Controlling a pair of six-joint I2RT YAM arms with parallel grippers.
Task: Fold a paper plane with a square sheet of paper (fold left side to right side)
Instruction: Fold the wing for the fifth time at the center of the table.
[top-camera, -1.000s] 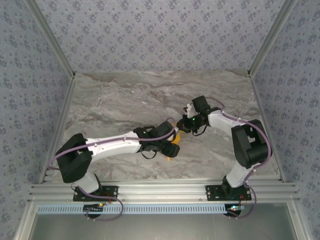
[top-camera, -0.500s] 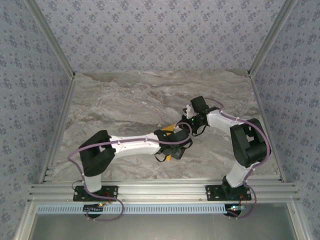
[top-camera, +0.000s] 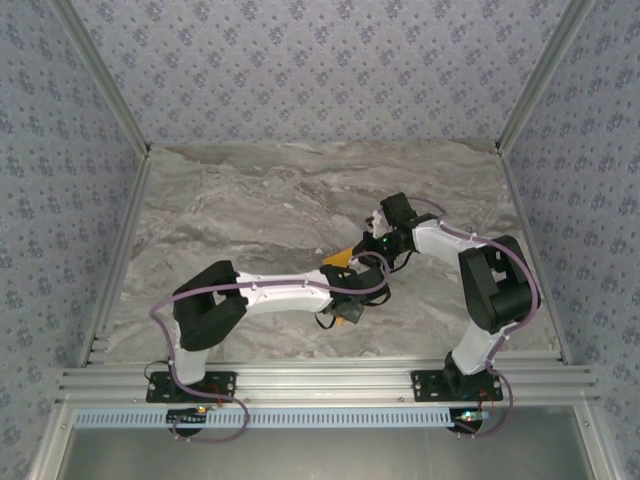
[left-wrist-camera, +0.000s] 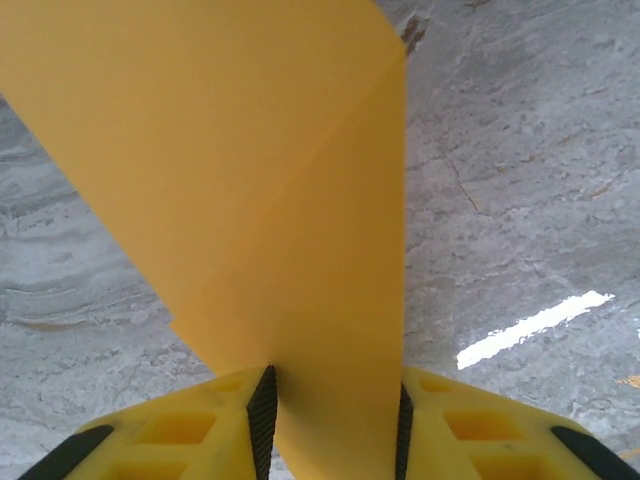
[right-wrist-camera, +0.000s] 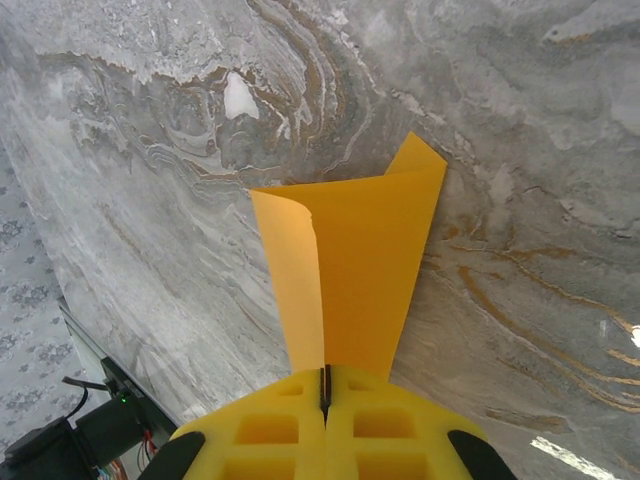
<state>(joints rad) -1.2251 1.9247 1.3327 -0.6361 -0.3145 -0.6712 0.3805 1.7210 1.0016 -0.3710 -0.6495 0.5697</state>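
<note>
Where the two arms meet, from overhead: a scrap of bright orange-yellow, the sheet of paper (top-camera: 340, 257), shows between the two wrists, over the marble table (top-camera: 230, 220), a little right of its middle and nearer its front edge than its back.
Left arm, overhead: the left arm (top-camera: 280, 290) lies low across the table's front half, its wrist covering most of the paper.
Right arm, overhead: the right arm (top-camera: 480, 280) bends in from the table's right side, its wrist over the table's middle, a green light glowing on it.
Yellow patch, overhead: a yellow patch (top-camera: 347, 319) peeks out under the left wrist on the side of the table's front edge; paper or finger, I cannot tell.
Left gripper, its own camera: the left gripper (left-wrist-camera: 333, 385) has its yellow fingers (left-wrist-camera: 200, 430) part-way apart, black pads facing each other.
Paper, left wrist camera: a strip of the sheet (left-wrist-camera: 250, 180) fills the gap from pad to pad, then widens into a broad creased panel over the table. Whether the pads press it I cannot tell.
Right gripper, its own camera: the right gripper (right-wrist-camera: 324, 375) is closed tight, only a thin dark line between its fingers, pinching the paper's edge.
Paper, right wrist camera: the sheet (right-wrist-camera: 350, 270) rises from that grip above the table, one flap curling over on the left, a pointed corner at its far end.
</note>
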